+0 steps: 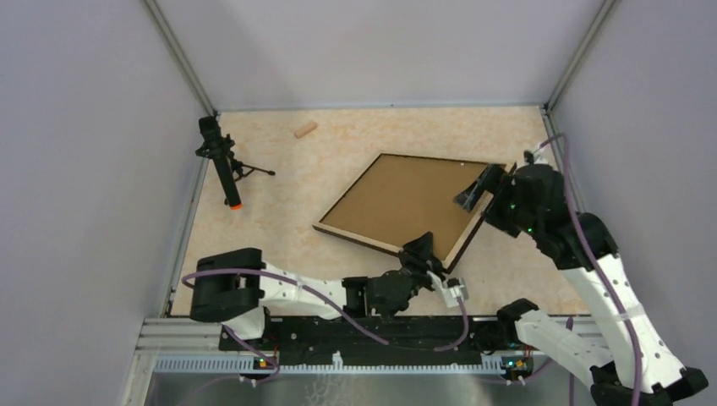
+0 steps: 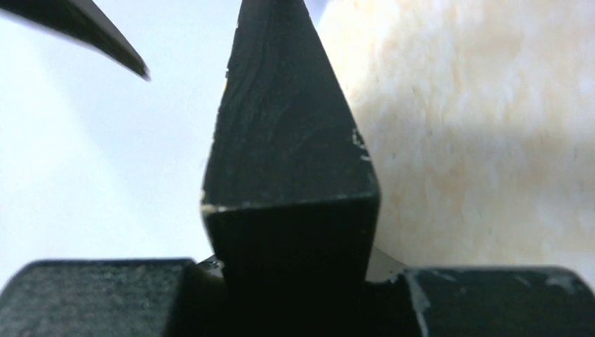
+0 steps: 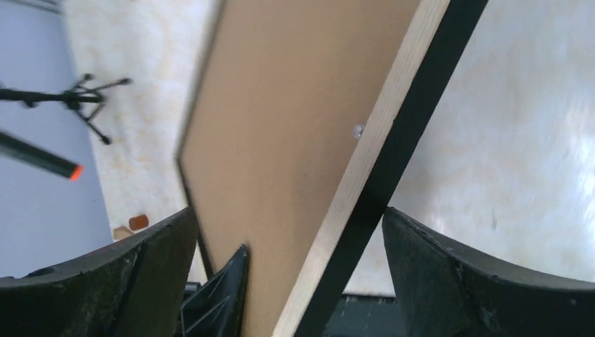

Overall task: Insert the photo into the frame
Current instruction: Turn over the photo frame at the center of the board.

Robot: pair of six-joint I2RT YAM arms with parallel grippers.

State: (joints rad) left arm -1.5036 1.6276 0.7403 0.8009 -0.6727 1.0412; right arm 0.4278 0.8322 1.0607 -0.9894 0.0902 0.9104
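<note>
Clamping near rail of frame [image 1: 363, 239] in left gripper [image 1: 420, 251], straddling its right rail with right gripper [image 1: 480, 190] spread wide (nothing held).

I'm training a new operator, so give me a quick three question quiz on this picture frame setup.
1. True or false: the photo's printed side faces up inside the frame.
2. What passes between the open fingers of the right gripper? A the frame's rail, B the wooden block, C the tripod.
3. Fill in: the ___ gripper sits at the frame's near corner.
Key: 1 false, the brown backing board faces up; 2 A; 3 left gripper.
</note>
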